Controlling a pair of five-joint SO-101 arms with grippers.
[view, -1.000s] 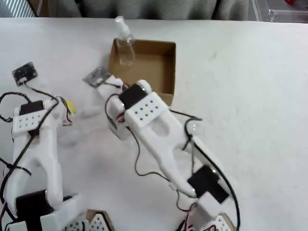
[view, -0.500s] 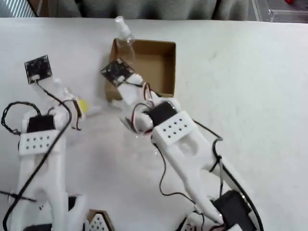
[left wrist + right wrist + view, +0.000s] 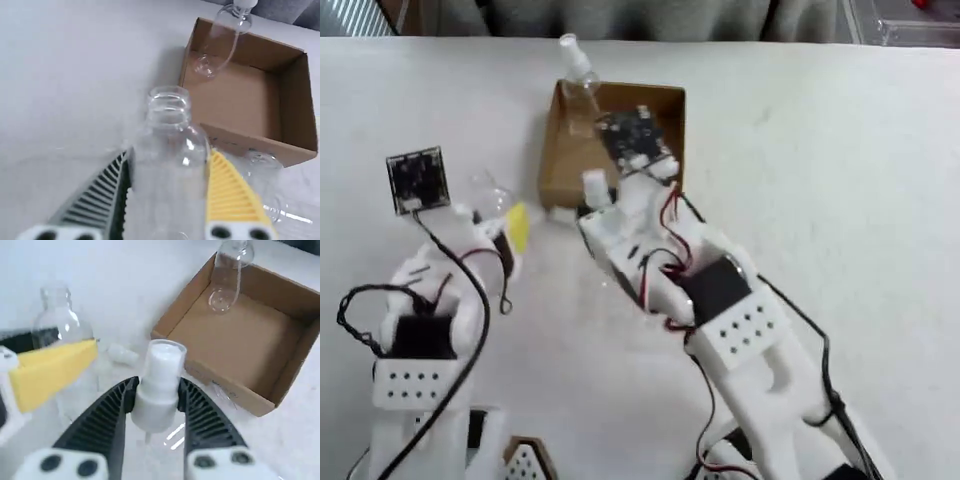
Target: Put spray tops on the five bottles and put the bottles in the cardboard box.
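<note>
Right now the left gripper [image 3: 169, 165] is clenched on an open bottle [image 3: 169, 102]. Its grey and yellow fingers press the body from both sides below the shoulder, so the neck stands free and upright. In the high view this bottle sits left of the cardboard box [image 3: 555, 165], close to its near-left corner.

The right gripper [image 3: 157, 385] is clamped on a spray top [image 3: 161, 357], with the black fingers squeezing its white collar. It hangs just near of the box's near wall, to the right of the open bottle and apart from it. A thin tube under the top can be made out.

One capped bottle [image 3: 582, 100] leans in the far-left corner of the box, with its top poking over the rim. What looks like another clear bottle [image 3: 261, 162] lies on the table [image 3: 840, 150] just beside the box's near wall.

Handling, as a judgement:
- The bottle looks empty, so it is probably light, thin-walled and slick. It would likely dent or twist under a hard squeeze.
- The mid-body grip suits it — low enough to leave the mouth open for the top.
- The top is small, stiff and light, and the collar is the sensible place to hold it.
- The thin tube below the top would need lining up with the narrow mouth before pushing or turning.
- The risk is the bottle spinning in the fingers while the top goes on.
</note>
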